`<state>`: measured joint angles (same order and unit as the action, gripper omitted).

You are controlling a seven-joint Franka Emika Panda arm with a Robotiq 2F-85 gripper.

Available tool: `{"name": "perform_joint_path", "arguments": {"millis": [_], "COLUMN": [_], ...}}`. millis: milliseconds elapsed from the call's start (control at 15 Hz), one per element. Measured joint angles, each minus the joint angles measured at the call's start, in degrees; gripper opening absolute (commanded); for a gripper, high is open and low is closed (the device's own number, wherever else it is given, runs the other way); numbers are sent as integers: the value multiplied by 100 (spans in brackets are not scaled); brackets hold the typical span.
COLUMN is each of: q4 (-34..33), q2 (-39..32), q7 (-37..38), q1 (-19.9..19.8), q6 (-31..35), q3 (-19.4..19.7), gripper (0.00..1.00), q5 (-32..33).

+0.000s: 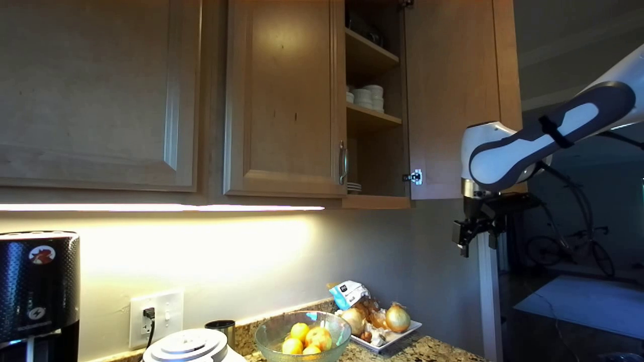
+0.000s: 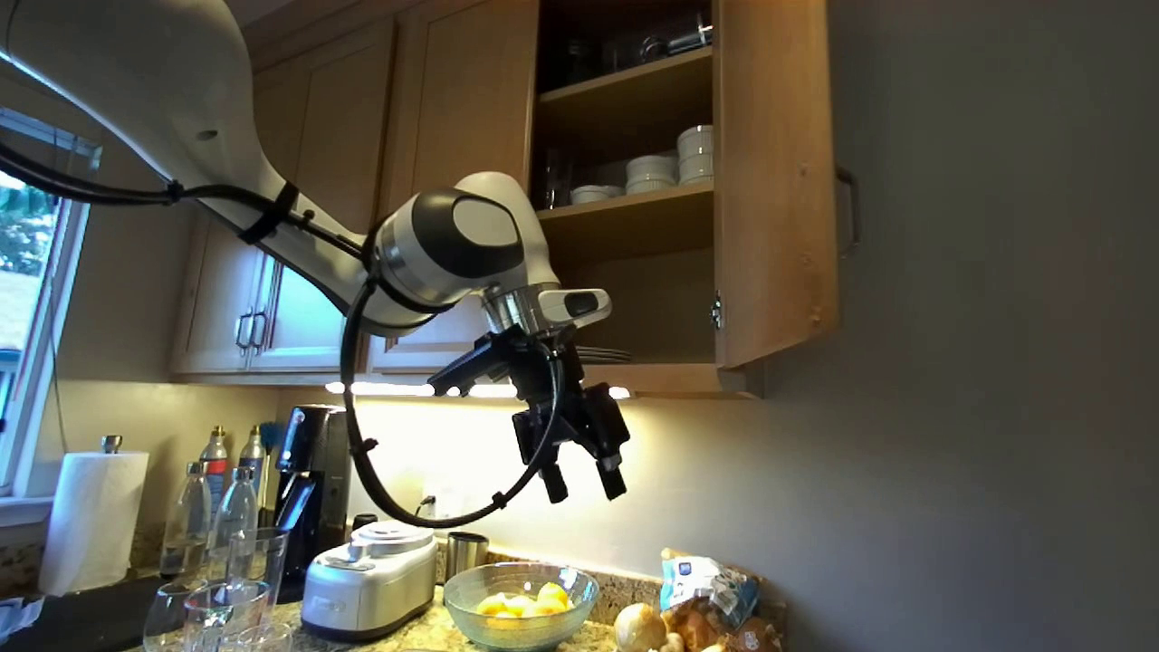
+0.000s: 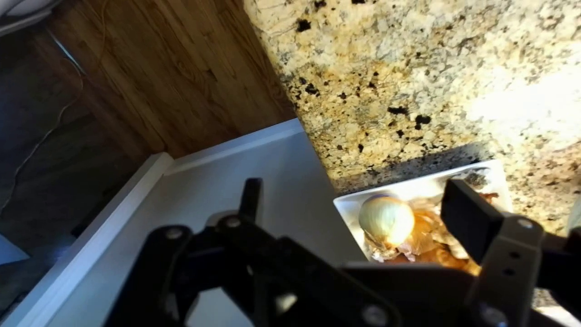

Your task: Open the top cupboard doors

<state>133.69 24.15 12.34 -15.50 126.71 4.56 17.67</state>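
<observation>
Handle (image 1: 343, 162) of the shut door (image 1: 289, 95) is, I judge, what the coming move turns on: in an exterior view it lies up and to the left of the claw (image 1: 478, 245), its long axis upright, near the door's lower corner beside the shelves (image 1: 372, 114). Both doors hang above the back edge of the counter (image 1: 432, 349), and the open door (image 1: 453, 90) stands swung out near its back corner, so the job looks about half done. There is only one arm (image 1: 505, 161), so that must do the reaching. The claw is spread wide, with nothing between its fingers (image 3: 470, 213), and points down; the wrist view looks onto the counter's edge along a grey wall (image 3: 297, 195), where a plate (image 3: 426, 186) of onions (image 3: 386, 220) sits, and shows neither door. To pull the shut door, the claw would probably need to rise, cross in front of the shelves and tip up to face it, with a finger either side of that upright handle. How far it hangs from the doors I cannot tell, so the arm may bump the open one on the way.
</observation>
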Motion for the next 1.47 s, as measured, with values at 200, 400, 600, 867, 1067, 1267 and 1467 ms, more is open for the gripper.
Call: {"name": "perform_joint_path", "arguments": {"millis": [200,400,600,867,1067,1267,1467], "q4": [2,-11,-35,-76,-154,-246,-292], "q2": [29,130,232,326,430,561,807], "q7": [-811,-1540,-1882,-2069,-2087,-2095,-2134], "q1": [371,740,935,1078,1174,1297,1391], "q6": [-53,-317,-486,-456,-256,-19,315], "q3": [54,102,99,60,-28,-116,-157], "gripper": [100,100,100,100,100,100,100], "q5": [-699,-1270,-1438,-1439,-1439,-1439,-1439]}}
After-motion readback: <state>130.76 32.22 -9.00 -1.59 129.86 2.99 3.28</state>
